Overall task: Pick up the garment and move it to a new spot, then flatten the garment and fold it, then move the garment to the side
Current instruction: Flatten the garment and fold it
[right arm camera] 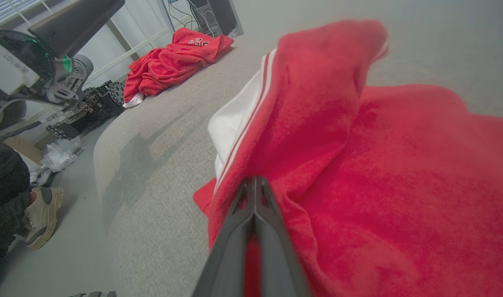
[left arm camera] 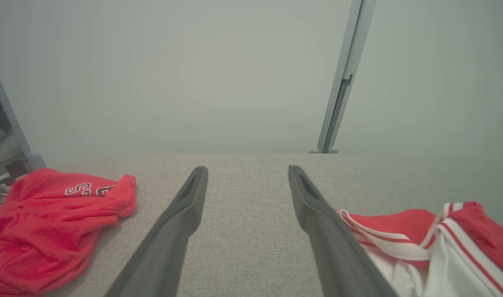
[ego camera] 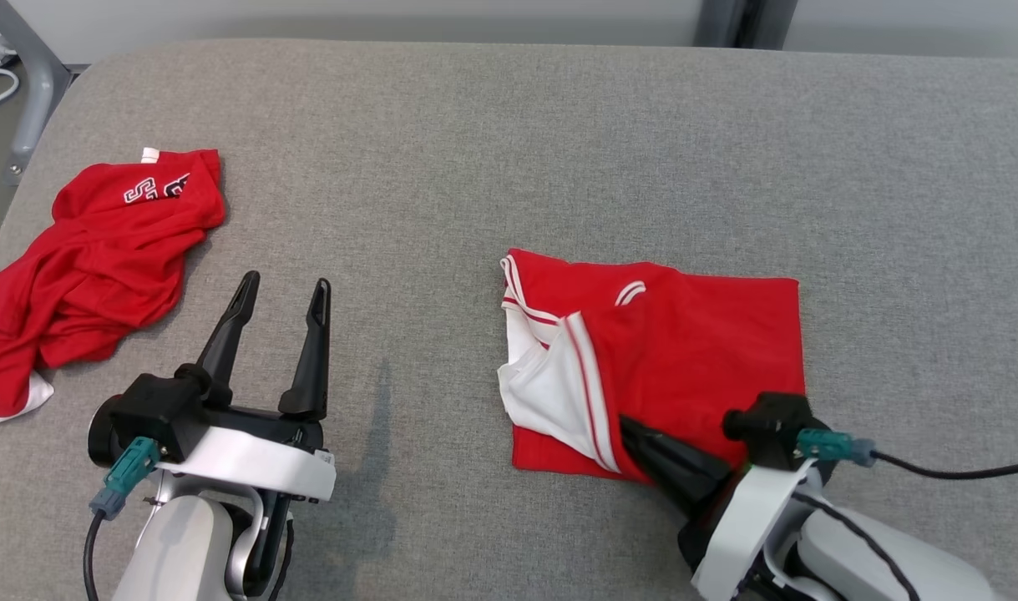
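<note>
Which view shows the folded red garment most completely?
Head view: the whole folded garment lies in frame. Left wrist view catches one striped edge; right wrist view shows cloth pinched by the right hand.

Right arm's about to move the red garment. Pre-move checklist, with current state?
1. Right pincer shut on garment: ok, cloth is pinched at its near edge.
2. Left pincer open and holding nothing: ok, it is over bare table.
3. Garment flat: not ok, its left side is bunched, with white lining showing.
4. Layers pinched: cannot tell, the fold hides the fingertips.
5. Other shirt apart from the garment: ok, it lies crumpled at the table's left edge.
6. Free table beyond the garment: ok.
</note>
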Available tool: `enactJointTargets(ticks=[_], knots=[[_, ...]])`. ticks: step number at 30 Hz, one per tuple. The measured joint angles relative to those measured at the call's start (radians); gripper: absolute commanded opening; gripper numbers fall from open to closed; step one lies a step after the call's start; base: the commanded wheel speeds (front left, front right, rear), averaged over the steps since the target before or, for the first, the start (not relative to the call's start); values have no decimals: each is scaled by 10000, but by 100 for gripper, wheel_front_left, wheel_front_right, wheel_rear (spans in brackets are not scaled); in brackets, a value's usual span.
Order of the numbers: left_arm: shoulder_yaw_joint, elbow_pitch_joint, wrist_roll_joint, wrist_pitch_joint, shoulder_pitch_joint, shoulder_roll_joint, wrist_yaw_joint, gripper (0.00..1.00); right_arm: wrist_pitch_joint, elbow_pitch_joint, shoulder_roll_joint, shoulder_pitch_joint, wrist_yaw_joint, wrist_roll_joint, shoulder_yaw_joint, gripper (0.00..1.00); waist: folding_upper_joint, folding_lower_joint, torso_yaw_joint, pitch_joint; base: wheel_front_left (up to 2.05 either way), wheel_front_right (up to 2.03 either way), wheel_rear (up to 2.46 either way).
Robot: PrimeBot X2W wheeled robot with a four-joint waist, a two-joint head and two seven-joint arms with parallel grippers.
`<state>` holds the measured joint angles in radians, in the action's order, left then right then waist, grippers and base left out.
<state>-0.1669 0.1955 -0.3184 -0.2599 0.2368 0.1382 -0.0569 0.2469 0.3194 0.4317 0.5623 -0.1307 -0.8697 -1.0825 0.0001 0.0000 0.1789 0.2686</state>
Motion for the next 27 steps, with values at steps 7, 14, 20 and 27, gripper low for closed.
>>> enactJointTargets(ticks=[7, 14, 20, 27], knots=[[67, -8, 17, 0, -48, -27, -50, 100, 56, -215, -104, -284, -2, 63, -314, 0, 0, 0, -63, -76, 0, 0, 0], [153, 12, 88, 0, -151, -27, -46, 100, 130, -890, -173, -813, -2, -65, 337, 0, 0, 0, -136, -247, 0, 0, 0], [232, -2, 92, -2, -283, 38, 50, 100, 174, -1641, -295, -1778, -2, 357, 3116, 0, 0, 0, -310, -437, 0, 0, 0], [280, -104, 105, 59, -444, 155, 205, 100, 178, -1605, -1365, -3014, 0, 2481, 7497, 0, 0, 0, -601, -678, 0, 0, 0]])
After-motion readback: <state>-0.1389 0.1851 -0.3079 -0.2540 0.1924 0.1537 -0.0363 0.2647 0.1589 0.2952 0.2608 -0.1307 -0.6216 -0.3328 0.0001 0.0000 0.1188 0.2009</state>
